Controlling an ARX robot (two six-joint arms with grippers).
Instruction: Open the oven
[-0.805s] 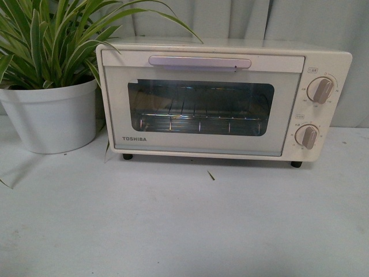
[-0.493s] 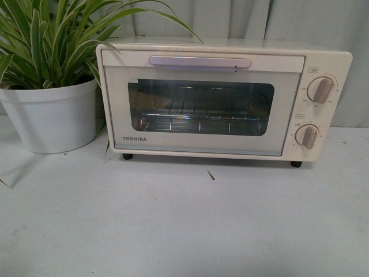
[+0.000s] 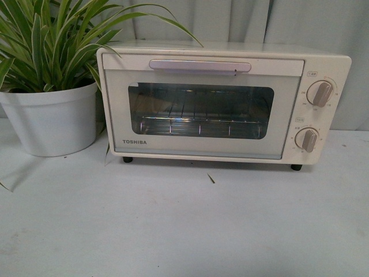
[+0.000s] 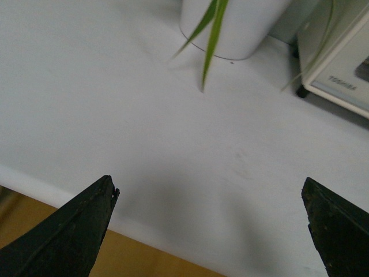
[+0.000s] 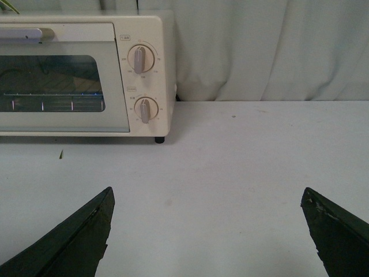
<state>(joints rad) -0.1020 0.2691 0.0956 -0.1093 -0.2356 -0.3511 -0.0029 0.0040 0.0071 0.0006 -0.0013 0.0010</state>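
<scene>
Two grippers waiting wide, oven door shut and untouched.

I am watching the oven (image 3: 222,98) sitting on the desk (image 3: 173,231) just beside the potted plant (image 3: 49,121), with its bar handle (image 3: 200,66) lying along the top edge of the closed door. I am judging that the door is hinged at the bottom, so I am planning to hook the handle near its middle and pull outward and down along an arc. I am keeping the pull gentle so the oven is not sliding on its small feet. The left gripper (image 4: 209,187) is hanging fully spread over bare desk, gripping and touching nothing. The right gripper (image 5: 207,199) is equally wide and empty, facing the knob end of the oven from well back.
</scene>
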